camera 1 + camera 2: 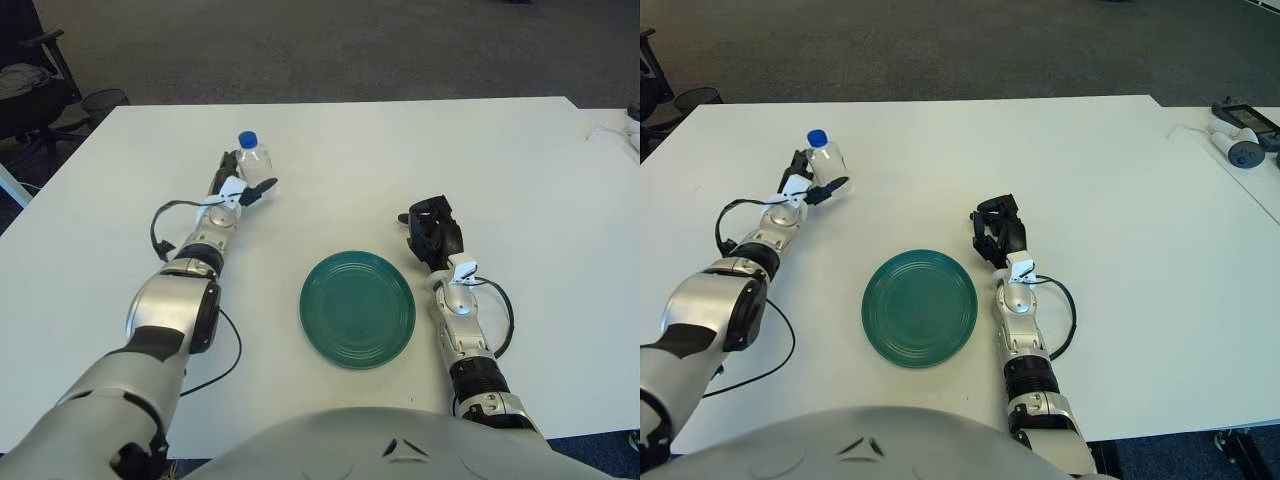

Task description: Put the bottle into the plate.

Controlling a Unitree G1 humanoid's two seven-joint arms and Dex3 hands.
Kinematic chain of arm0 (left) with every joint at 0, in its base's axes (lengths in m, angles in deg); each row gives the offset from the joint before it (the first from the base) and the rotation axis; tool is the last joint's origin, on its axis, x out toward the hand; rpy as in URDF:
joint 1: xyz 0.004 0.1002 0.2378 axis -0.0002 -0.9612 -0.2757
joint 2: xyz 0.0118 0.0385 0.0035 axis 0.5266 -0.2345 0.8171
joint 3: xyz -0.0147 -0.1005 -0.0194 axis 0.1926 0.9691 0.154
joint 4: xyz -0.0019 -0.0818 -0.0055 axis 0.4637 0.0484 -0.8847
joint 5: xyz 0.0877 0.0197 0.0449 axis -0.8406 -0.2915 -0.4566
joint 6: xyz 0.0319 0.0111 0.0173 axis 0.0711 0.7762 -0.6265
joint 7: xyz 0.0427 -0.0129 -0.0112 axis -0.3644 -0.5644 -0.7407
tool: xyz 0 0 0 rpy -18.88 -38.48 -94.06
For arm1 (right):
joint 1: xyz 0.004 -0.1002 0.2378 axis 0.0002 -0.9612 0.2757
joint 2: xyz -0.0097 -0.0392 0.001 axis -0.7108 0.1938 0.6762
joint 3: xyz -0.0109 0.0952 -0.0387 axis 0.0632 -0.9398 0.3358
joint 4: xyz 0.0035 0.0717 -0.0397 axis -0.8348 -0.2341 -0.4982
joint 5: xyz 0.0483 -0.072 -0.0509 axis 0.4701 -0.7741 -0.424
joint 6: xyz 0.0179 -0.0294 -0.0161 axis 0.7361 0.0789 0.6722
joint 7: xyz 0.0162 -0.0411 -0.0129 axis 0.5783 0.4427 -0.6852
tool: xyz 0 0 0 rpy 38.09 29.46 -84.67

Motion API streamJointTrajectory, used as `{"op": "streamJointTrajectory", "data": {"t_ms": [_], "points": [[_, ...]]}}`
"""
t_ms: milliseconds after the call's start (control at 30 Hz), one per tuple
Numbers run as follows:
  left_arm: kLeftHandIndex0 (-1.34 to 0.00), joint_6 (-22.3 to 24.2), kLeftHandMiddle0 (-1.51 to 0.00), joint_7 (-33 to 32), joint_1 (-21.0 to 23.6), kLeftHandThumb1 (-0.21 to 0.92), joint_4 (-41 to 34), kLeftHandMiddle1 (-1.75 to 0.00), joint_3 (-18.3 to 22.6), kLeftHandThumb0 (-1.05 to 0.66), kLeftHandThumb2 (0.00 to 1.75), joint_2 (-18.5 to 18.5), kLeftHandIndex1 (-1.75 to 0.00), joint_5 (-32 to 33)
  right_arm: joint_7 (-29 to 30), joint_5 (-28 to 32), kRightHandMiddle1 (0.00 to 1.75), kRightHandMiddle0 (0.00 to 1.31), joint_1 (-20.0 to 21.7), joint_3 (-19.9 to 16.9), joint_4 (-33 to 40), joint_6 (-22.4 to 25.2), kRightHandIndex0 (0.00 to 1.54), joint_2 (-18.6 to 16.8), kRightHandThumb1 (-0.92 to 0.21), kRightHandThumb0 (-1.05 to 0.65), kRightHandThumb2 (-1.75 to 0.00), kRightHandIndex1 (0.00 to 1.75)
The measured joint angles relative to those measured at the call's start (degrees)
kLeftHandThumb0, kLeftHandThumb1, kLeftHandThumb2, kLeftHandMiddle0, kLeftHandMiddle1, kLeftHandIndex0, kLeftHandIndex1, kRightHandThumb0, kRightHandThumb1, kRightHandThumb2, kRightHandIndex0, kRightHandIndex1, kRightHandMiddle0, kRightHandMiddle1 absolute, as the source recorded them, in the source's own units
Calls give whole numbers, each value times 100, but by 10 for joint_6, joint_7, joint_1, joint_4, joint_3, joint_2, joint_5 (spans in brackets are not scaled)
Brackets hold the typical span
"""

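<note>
Left eye view, left robot hand (240,186) closing on bottle (252,160), right robot hand (432,232) curled beside plate (357,308)

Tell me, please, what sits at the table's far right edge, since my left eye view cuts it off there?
Observer: A dark flat device lies there, near the far corner.
Operator: Is anything beside it?
Observer: Yes, a small grey and white gadget lies just nearer the robot, with a white cable trailing leftward from it.
Operator: Could they hinder the hand with the bottle?
Observer: Unlikely. They lie well to the right of the idle right hand, while the left hand closes on the bottle on the opposite side, left of the plate.
</note>
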Motion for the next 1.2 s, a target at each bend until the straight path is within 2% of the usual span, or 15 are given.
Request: {"op": "streamJointTrajectory", "data": {"t_ms": [200, 333, 600, 1000, 1133, 1200], "points": [[-14, -14, -35, -6, 0, 84, 0, -160, 0, -67, 1, -10, -162, 0, -2, 1, 175, 23, 2, -2, -4, -4, 34, 0, -86, -35, -60, 114], [-19, -22, -43, -6, 0, 83, 0, -171, 1, -63, 1, -18, -166, 2, -2, 2, 175, 23, 4, -2, -6, -5, 34, 0, -86, -35, -59, 114], [-21, -28, -55, -4, 0, 83, 0, -174, 6, -61, 0, -30, -169, 7, -2, 2, 175, 22, 12, -3, -17, -8, 35, 0, -88, -35, -57, 114], [-22, -29, -62, -5, 2, 82, 0, -175, 16, -63, 0, -46, -171, 10, -2, 1, 175, 22, 16, -3, -23, -10, 35, 0, -88, -35, -57, 115], [-26, -29, -67, -4, 3, 82, 0, -175, 19, -61, 0, -51, -174, 12, -2, 1, 175, 22, 16, -3, -23, -10, 35, 0, -88, -35, -57, 115], [-32, -30, -72, -4, 3, 82, 0, -175, 22, -60, 0, -54, -174, 14, -2, 1, 175, 22, 16, -3, -23, -10, 35, 0, -88, -35, -57, 115]]}}
